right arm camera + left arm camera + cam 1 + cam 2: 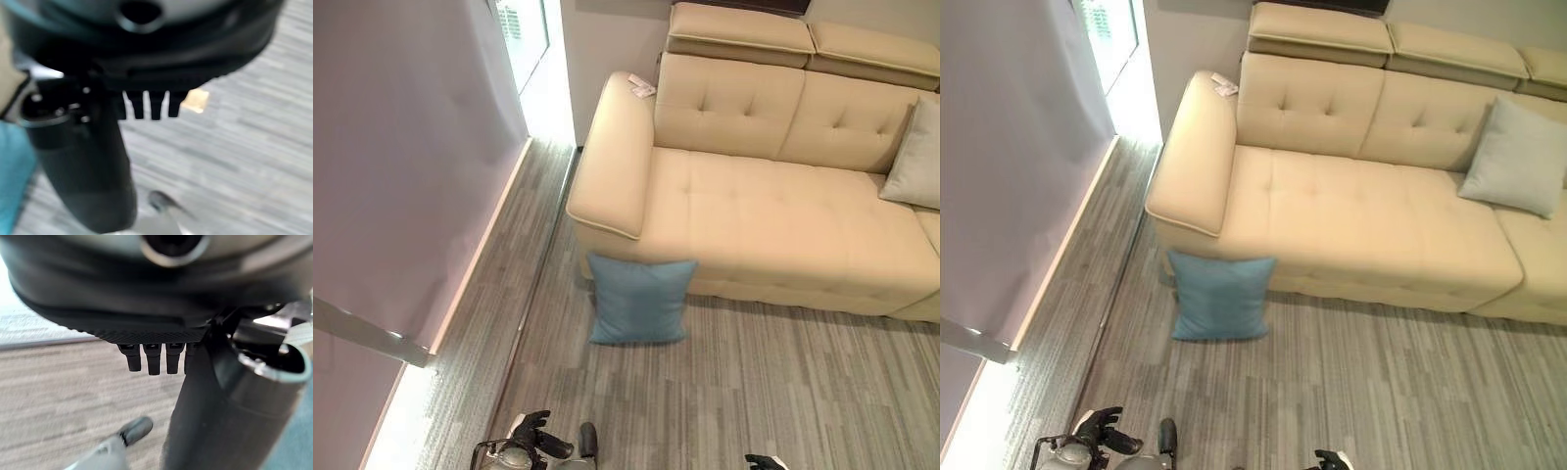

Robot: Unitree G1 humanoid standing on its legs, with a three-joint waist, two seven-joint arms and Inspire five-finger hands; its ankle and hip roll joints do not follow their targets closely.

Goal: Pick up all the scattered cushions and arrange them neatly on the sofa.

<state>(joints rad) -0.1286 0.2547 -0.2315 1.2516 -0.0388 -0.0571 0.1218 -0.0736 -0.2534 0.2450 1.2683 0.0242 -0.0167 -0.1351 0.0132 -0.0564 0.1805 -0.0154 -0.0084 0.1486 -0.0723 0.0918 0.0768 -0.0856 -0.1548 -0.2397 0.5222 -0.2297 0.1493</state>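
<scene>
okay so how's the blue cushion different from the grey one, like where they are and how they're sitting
The blue cushion stands on the floor, leaning against the front of the sofa below its armrest; the grey cushion is up on the seat, propped against the backrest. The blue one is a saturated teal-blue, the grey one pale and close to the sofa's tone. Both are square, plain and upright rather than lying flat.

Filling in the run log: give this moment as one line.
blue square cushion: on floor, leaning on beige sofa | grey cushion: on seat | left hand: open, raised | right hand: raised
</scene>
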